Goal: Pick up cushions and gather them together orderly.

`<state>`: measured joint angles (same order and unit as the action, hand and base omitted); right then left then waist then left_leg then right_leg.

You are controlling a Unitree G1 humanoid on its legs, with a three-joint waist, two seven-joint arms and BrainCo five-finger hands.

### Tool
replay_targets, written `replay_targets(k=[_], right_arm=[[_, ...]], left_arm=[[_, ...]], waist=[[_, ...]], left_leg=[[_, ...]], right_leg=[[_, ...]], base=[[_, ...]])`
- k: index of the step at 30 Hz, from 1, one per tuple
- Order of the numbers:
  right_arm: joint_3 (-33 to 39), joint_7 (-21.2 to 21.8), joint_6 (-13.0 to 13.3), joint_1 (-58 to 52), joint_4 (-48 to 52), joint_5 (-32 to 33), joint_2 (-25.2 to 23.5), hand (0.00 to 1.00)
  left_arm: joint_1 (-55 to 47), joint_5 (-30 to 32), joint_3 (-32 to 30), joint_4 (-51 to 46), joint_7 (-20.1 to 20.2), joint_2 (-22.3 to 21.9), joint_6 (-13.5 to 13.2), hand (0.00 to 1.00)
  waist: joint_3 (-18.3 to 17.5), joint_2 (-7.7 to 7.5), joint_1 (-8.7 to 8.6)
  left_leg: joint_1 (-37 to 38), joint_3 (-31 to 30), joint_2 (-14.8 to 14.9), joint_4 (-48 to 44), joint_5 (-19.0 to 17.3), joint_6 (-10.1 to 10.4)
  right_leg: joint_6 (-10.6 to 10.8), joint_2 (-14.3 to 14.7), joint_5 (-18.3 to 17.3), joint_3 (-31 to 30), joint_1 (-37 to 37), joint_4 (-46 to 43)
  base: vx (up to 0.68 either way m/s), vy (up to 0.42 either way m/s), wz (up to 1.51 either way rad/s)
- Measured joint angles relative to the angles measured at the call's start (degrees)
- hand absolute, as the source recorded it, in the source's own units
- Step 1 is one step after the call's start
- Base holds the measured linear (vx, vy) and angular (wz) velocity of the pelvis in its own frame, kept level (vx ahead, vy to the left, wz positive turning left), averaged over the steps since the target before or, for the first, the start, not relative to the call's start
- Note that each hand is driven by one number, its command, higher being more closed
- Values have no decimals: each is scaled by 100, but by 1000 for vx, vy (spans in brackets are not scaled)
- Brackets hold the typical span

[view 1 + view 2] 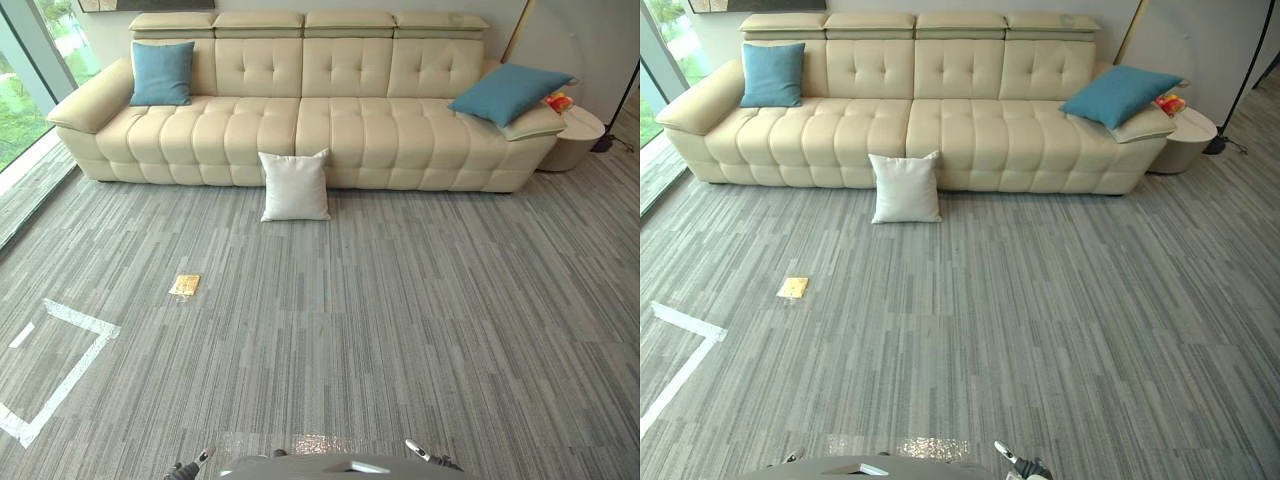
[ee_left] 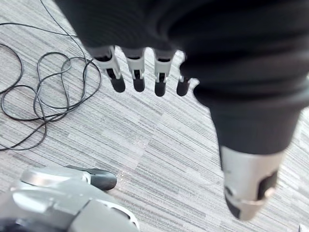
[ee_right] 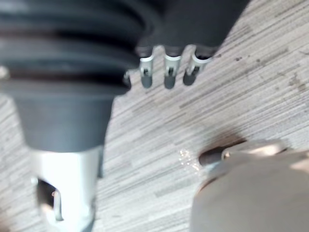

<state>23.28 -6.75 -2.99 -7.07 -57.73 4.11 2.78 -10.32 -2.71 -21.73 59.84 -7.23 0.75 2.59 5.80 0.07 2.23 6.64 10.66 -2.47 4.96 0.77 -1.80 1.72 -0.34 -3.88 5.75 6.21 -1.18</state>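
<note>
white cushion [image 1: 294, 186] leans against the cream sofa [image 1: 360, 130], down on the carpet [image 1: 400, 330]; left blue cushion [image 1: 162, 73] sits on the seat, right blue cushion [image 1: 508, 92] on the armrest. left hand [image 2: 138, 79] and right hand [image 3: 169, 72] hang slack-fingered, empty. gathering seems unstarted: walk closer first.

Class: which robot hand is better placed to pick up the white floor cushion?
Left, marginally: the white cushion lies slightly left of centre. Both the left hand and right hand hang open, far off.
</note>
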Motion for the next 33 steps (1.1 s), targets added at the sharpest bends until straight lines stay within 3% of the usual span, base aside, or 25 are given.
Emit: replay_targets(k=[16,19,20,23,24,28,30,31,33], right_arm=[[-53,-2,-10,552,-180,-7,-218,0],[-67,9,-4,611,-148,-112,-248,0],[-41,-1,-6,555,-21,-119,-235,0],[-53,3,39,487,367,-105,-287,0],[-56,-3,39,468,455,-106,-348,0],[152,-4,86,517,497,-27,-411,0],[288,-8,80,585,499,152,-414,0],[318,-9,117,629,544,283,-405,0],[400,-19,132,619,577,288,-411,0]], left_arm=[[301,-50,395,186,-27,264,0,0],[300,-52,415,143,-31,263,0,0],[350,-52,421,144,-41,245,2,0],[492,-55,370,144,-66,274,8,0],[494,-57,322,136,-81,298,9,0],[589,-73,291,94,-119,299,35,0],[682,-75,316,93,-127,275,78,0],[819,-94,394,81,-123,233,79,0],[950,-104,433,50,-111,126,78,0]], waist=[[236,-146,113],[252,-164,161],[314,-108,159],[526,-76,87],[493,-164,85],[483,-207,47],[527,-149,31],[577,-52,-112],[609,-46,-184]], left_leg=[[-331,-9,-97,-2,-96,-98],[-360,39,-185,-41,-293,-255],[-375,-1,-174,-280,-533,-319],[-423,-239,-82,-1240,-1166,-392],[-351,-325,-68,-1430,-1374,-360],[-85,-622,-31,-1451,-1713,-327],[229,-735,23,-1303,-1783,-309],[561,-933,152,-1071,-1830,-240],[788,-1209,187,-1042,-1869,-142]], right_leg=[[65,-87,6,50,-306,13],[383,-241,-325,-5,-585,-583],[480,-335,-437,72,-933,-1544],[210,-510,-631,244,-1826,-3842],[250,-566,-808,315,-2038,-4234],[262,-500,-1016,871,-2760,-3821],[70,-267,-864,1114,-3038,-3183],[-67,-41,-520,1252,-3235,-2550],[-101,90,-120,1329,-3377,-1928]], base=[[33,4,2],[67,85,-8],[61,73,13],[170,134,35],[246,113,48],[378,76,32],[545,46,35],[755,10,77],[688,-41,94]])
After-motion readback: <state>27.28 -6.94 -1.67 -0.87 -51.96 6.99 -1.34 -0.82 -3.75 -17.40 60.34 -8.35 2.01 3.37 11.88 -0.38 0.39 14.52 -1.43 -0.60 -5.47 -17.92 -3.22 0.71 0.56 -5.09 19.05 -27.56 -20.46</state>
